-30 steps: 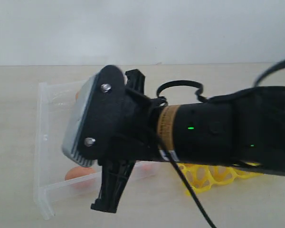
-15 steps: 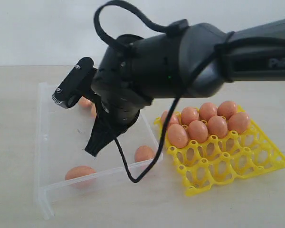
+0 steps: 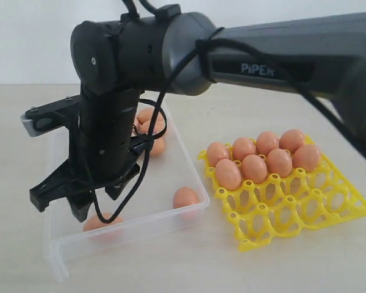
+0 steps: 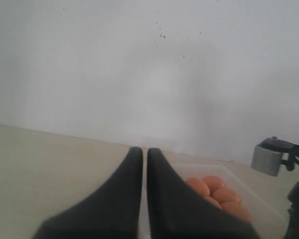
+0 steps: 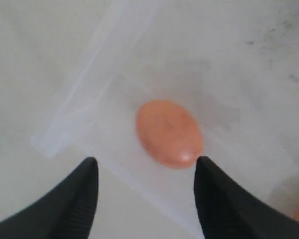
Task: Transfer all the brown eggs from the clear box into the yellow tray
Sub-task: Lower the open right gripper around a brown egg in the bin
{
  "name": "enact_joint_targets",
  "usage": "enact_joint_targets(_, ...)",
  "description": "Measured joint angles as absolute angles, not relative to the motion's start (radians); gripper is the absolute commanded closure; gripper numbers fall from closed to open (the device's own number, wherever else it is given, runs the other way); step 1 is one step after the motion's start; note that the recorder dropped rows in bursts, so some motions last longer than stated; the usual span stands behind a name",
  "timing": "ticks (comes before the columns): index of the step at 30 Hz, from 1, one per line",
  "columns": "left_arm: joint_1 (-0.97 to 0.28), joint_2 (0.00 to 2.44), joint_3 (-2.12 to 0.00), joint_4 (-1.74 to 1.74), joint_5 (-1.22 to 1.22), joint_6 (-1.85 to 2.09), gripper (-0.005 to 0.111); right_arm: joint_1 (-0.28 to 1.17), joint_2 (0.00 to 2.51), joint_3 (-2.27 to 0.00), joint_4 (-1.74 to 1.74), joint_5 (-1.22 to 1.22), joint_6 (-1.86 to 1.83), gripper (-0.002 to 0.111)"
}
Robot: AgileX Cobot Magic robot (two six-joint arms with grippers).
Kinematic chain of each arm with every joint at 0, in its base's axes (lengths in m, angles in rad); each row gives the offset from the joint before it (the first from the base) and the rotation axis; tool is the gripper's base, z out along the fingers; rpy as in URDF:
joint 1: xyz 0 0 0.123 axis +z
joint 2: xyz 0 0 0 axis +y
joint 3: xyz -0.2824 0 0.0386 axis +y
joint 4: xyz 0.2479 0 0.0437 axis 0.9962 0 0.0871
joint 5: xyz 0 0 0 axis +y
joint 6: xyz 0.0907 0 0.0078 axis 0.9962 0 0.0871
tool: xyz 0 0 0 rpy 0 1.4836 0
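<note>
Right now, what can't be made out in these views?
- Exterior view: the right arm covers the box's far-left part, so the far eggs cannot be counted.
- Exterior view: a cable loop hides a little of the near egg.
- Left wrist view: the left fingers and the bottom edge cut off the eggs.

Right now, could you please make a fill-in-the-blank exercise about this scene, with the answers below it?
1. The yellow tray holds ___ brown eggs.
2. The right tool, above one egg in the clear box, is ___.
3. The left tool is ___.
Missing words: eight; open; shut.
</note>
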State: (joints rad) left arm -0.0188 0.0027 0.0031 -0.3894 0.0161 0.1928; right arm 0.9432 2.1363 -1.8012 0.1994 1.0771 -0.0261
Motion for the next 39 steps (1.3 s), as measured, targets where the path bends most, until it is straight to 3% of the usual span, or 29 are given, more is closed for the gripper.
enact_joint_targets(6,-0.019,0.003,0.003,-0.389,0.016,0.193,0.103,0.882,2.251,-1.956,-0.084,1.109,0.091,0.057)
enact_joint_targets(14,-0.019,0.003,0.003,-0.389,0.016,0.193,0.103,0.715,2.382,-2.140,0.007,1.184,-0.104,0.057)
enact_joint_targets(18,-0.019,0.003,0.003,-0.389,0.016,0.193,0.103,0.711,2.390,-2.168,0.047,1.082,-0.225,0.057)
enact_joint_targets(23,-0.019,0.003,0.003,-0.389,0.016,0.193,0.103,0.711,2.402,-2.173,-0.007,1.033,-0.327,0.067)
enact_joint_targets(33,-0.019,0.003,0.003,-0.389,0.016,0.193,0.103,0.709,2.476,-2.173,-0.043,0.955,-0.408,0.067)
enact_joint_targets(35,-0.019,0.003,0.003,-0.389,0.016,0.193,0.103,0.709,2.489,-2.177,-0.022,0.925,-0.409,0.073)
enact_joint_targets(38,-0.019,0.003,0.003,-0.389,0.016,0.193,0.103,0.709,2.495,-2.181,0.006,0.897,-0.411,0.103)
enact_joint_targets(39,-0.019,0.003,0.003,-0.389,0.016,0.193,0.103,0.709,2.495,-2.181,0.013,0.895,-0.409,0.108)
